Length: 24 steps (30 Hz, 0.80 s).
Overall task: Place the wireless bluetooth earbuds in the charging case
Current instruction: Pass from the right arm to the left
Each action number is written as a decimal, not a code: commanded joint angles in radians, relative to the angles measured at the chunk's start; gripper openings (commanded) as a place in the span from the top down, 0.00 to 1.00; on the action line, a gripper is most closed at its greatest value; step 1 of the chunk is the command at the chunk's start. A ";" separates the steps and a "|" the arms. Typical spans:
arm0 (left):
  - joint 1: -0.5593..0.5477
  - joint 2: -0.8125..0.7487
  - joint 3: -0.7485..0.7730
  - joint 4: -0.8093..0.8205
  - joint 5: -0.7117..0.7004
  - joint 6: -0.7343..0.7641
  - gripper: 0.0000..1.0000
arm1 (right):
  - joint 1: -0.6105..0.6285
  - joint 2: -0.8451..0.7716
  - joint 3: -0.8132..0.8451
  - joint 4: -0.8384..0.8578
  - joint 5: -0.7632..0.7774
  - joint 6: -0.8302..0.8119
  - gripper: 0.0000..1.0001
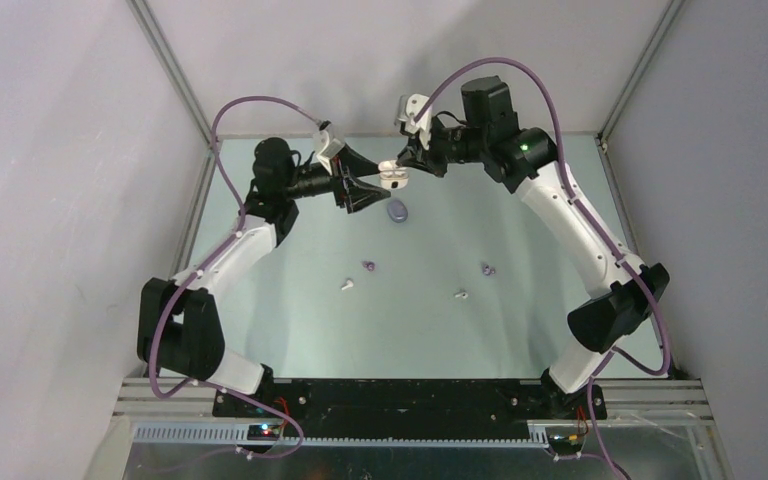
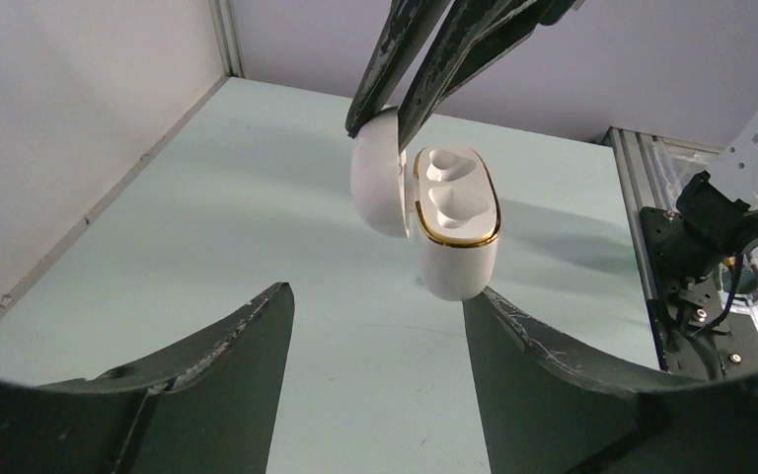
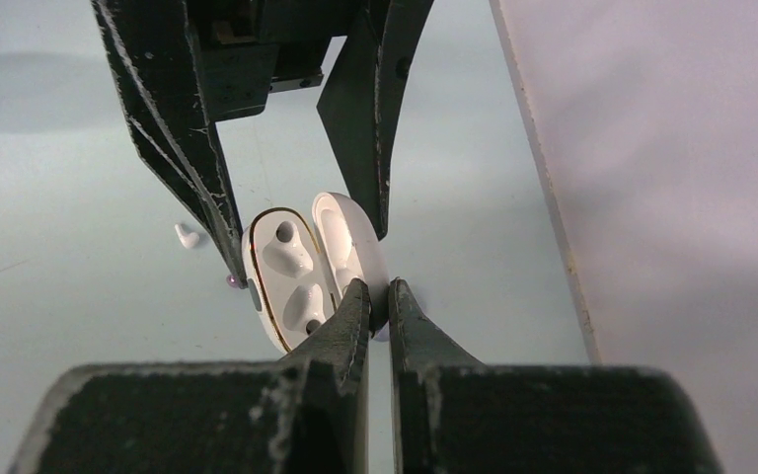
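At twelve o'clock, right gripper (image 3: 375, 294) pinches the charging case (image 2: 457, 242) by its lid (image 2: 375, 188); left gripper (image 2: 380, 301) open, seemingly clear; I advise levelling.

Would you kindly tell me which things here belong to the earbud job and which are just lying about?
Job: white case, open, held up; white earbuds; purple earbuds; purple case, probably.
Lying about: only rig fittings, such as the black base plate.

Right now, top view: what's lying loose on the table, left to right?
left white earbud → left purple earbud → purple case → right white earbud → right purple earbud. The white case, held aloft by the right gripper, sits above the purple case, so it is left out.
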 commanded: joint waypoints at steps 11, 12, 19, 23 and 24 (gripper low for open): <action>-0.007 -0.007 0.025 0.069 0.046 -0.047 0.48 | 0.019 -0.033 -0.013 0.060 0.086 -0.001 1.00; -0.007 -0.006 0.026 0.073 0.044 -0.055 0.49 | 0.020 -0.033 -0.013 0.061 0.087 0.000 1.00; -0.009 0.002 0.034 0.104 0.036 -0.086 0.44 | 0.033 -0.025 -0.021 0.079 0.124 0.004 1.00; -0.012 0.009 0.041 0.112 0.038 -0.101 0.48 | 0.041 -0.020 -0.021 0.088 0.138 0.009 1.00; -0.012 0.012 0.042 0.113 0.038 -0.103 0.51 | 0.042 -0.020 -0.021 0.090 0.141 0.010 1.00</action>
